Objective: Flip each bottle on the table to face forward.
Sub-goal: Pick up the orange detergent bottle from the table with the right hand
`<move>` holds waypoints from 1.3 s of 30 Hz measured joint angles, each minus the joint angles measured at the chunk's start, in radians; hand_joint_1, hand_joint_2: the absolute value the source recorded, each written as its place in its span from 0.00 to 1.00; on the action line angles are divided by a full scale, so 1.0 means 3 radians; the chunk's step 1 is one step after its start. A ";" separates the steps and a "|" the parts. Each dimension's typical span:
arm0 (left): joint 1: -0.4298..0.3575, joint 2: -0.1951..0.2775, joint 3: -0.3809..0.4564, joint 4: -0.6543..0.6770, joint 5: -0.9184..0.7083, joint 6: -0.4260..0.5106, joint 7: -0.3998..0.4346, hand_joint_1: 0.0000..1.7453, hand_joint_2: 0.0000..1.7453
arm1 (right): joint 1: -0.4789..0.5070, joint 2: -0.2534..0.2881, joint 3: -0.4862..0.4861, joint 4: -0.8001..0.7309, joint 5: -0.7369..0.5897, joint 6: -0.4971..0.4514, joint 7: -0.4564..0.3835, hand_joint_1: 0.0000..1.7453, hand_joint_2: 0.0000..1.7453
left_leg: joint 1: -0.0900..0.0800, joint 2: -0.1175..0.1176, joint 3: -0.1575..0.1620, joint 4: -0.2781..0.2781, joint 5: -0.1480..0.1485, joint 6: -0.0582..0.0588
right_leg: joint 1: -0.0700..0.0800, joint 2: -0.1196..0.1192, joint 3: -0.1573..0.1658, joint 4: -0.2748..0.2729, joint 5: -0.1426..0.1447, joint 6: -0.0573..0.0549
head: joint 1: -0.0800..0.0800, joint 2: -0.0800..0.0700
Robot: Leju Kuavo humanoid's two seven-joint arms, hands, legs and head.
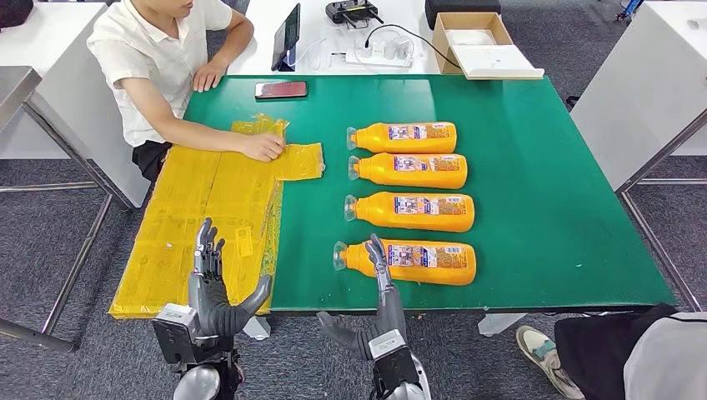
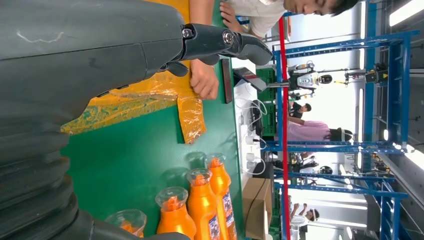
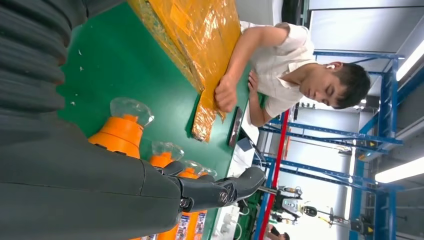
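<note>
Several orange bottles lie on their sides in a column on the green table (image 1: 550,208), clear caps pointing left and printed labels facing up. The nearest bottle (image 1: 417,262) lies by the front edge, and the others (image 1: 417,211) (image 1: 413,170) (image 1: 408,137) lie behind it. My right hand (image 1: 379,287) is open, its fingers stretched over the nearest bottle's neck (image 3: 117,135); whether they touch it I cannot tell. My left hand (image 1: 213,287) is open with spread fingers above the yellow sheets. In the left wrist view, my left hand (image 2: 100,55) is seen with the bottles' caps (image 2: 172,200) beyond it.
Yellow plastic sheets (image 1: 200,217) cover the table's left side, and a seated person presses a hand (image 1: 262,147) on them. A phone (image 1: 281,89) lies at the far edge. A cardboard box (image 1: 479,42) and a tablet (image 1: 288,37) stand on the white table behind. Another person's shoe (image 1: 542,350) is at the lower right.
</note>
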 joint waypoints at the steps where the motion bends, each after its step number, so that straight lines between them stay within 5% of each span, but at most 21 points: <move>1: -0.0007 -0.0001 0.0000 0.0004 0.0002 -0.0002 -0.0006 0.00 1.00 | -0.0001 0.0003 -0.0011 -0.0007 0.0014 -0.0018 0.0000 0.00 1.00 | 0.0000 0.0000 0.0000 0.0000 0.0000 0.0000 | 0.0000 0.0000 0.0000 0.0000 0.0000 0.0000 | 0.0000 0.0000; 7: -0.0128 -0.0030 -0.0023 0.0106 0.0056 -0.0016 -0.0015 0.00 1.00 | -0.0010 -0.0019 -0.0120 -0.0094 0.0379 -0.0355 -0.0002 0.00 1.00 | -0.0001 0.0000 0.0001 0.0000 0.0001 0.0000 | -0.0001 0.0000 0.0001 0.0000 0.0000 0.0000 | 0.0000 0.0000; 11: -0.0190 -0.0036 -0.0091 0.0216 0.0030 0.0032 -0.0032 0.00 1.00 | -0.0086 -0.0176 -0.0321 -0.0063 0.1479 -0.0979 0.0097 0.00 1.00 | -0.0004 0.0001 0.0003 0.0000 0.0000 0.0001 | -0.0005 0.0000 0.0003 0.0000 0.0002 0.0002 | 0.0000 0.0001; 18: -0.0196 -0.0037 -0.0169 0.0312 0.0035 0.0055 -0.0078 0.00 1.00 | -0.0246 -0.0354 -0.0879 0.0242 0.2385 -0.1033 0.0167 0.00 1.00 | -0.0006 -0.0001 0.0001 0.0001 0.0000 0.0002 | -0.0007 -0.0001 0.0002 -0.0001 0.0003 0.0004 | -0.0001 0.0001; 22: -0.0189 -0.0037 -0.0201 0.0346 0.0022 0.0055 -0.0082 0.00 1.00 | -0.0309 -0.0361 -0.1303 0.0364 0.3307 -0.1034 0.0300 0.00 1.00 | -0.0005 -0.0002 0.0000 0.0001 0.0000 0.0002 | -0.0007 -0.0001 0.0002 -0.0001 0.0003 0.0004 | -0.0001 0.0001; 30: -0.0092 -0.0036 -0.0217 0.0372 -0.0065 0.0125 -0.0107 0.00 1.00 | -0.0403 -0.0365 -0.2033 0.0606 0.3485 -0.1035 0.0301 0.00 1.00 | -0.0006 -0.0003 -0.0001 0.0001 0.0000 0.0002 | -0.0007 -0.0001 0.0002 -0.0001 0.0003 0.0004 | 0.0000 0.0001; 39: -0.0046 -0.0037 -0.0236 0.0374 -0.0086 0.0155 -0.0060 0.00 1.00 | -0.0458 -0.0440 -0.2136 0.0833 0.3307 -0.1036 0.0697 0.00 1.00 | -0.0005 -0.0002 -0.0002 0.0001 0.0000 0.0002 | -0.0007 -0.0001 0.0002 -0.0001 0.0003 0.0004 | 0.0000 0.0001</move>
